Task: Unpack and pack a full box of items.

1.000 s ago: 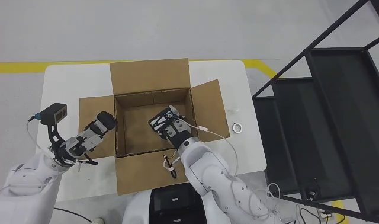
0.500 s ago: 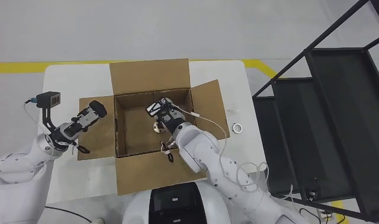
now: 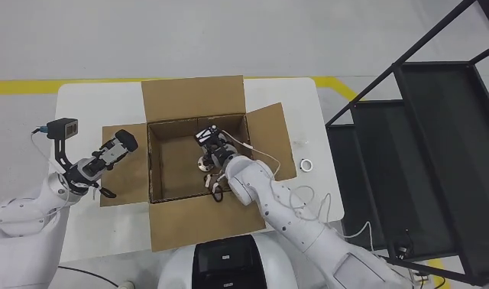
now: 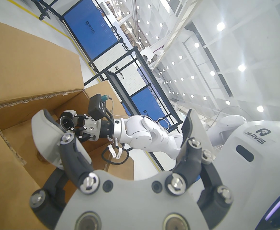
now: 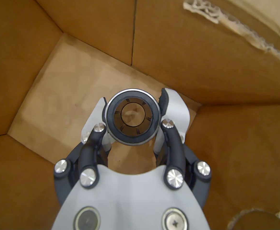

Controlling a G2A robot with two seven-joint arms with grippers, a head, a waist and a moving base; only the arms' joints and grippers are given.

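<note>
**Ring pinched inside the open box**

The right tool sits low inside the cardboard box, its fingers pinching a dark metal ring. Whether the ring touches the box floor cannot be told. From above, the right arm covers part of the box's inside. The left tool hangs spread wide over the box's left flap. A small white loop lies on the desk right of the box, too small to identify. A black stepped rack stands beside the desk.
</note>
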